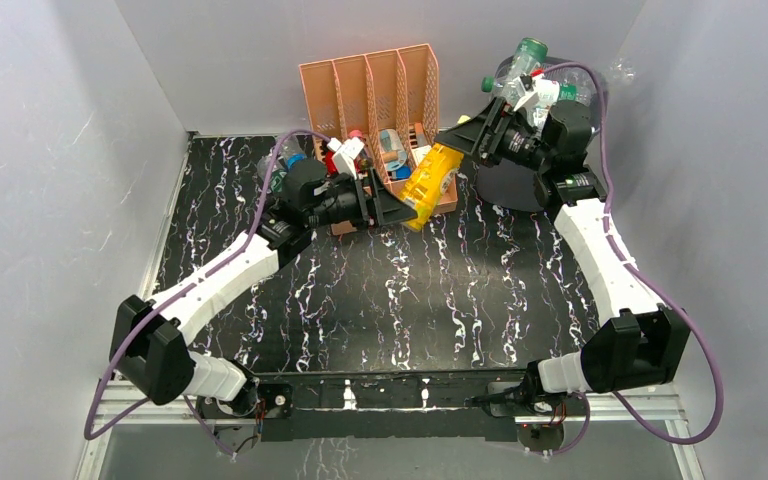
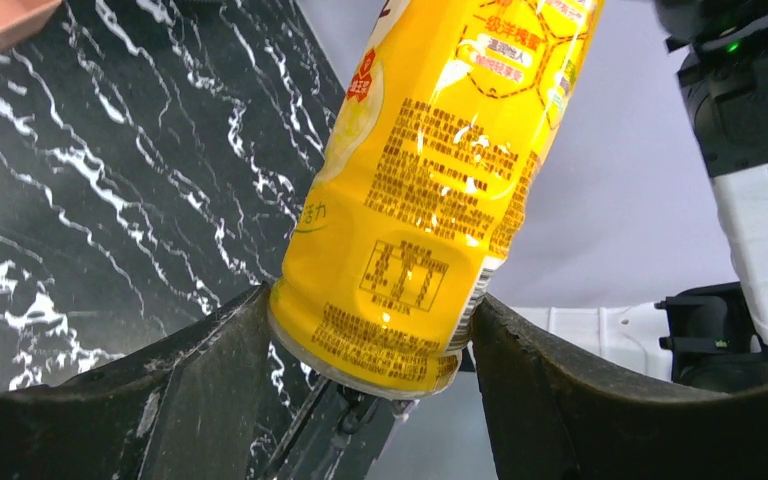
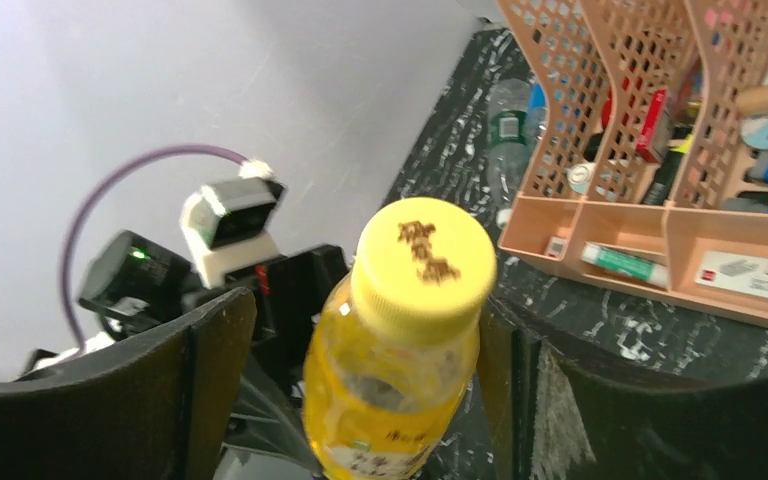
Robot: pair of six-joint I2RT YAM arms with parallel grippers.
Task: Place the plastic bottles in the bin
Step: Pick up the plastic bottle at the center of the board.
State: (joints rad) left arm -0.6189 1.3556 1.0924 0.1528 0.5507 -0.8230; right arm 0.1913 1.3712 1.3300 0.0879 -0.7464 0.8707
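A yellow plastic bottle (image 1: 432, 183) with a yellow cap (image 3: 425, 255) hangs tilted above the table in front of the organizer. My left gripper (image 1: 410, 208) is shut on its base, and both fingers press the label (image 2: 410, 200). My right gripper (image 1: 458, 137) is open around the cap end (image 3: 370, 310), with a gap showing on its left side. The dark mesh bin (image 1: 507, 186) stands at the back right, largely hidden by the right arm. A green-capped clear bottle (image 1: 523, 57) sticks out of it. More clear bottles (image 1: 285, 165) lie left of the organizer (image 3: 510, 120).
A peach four-slot organizer (image 1: 370, 85) with small items stands at the back middle (image 3: 660, 230). White walls enclose the black marbled table (image 1: 390, 300) on the left, back and right. Purple cables loop off both arms.
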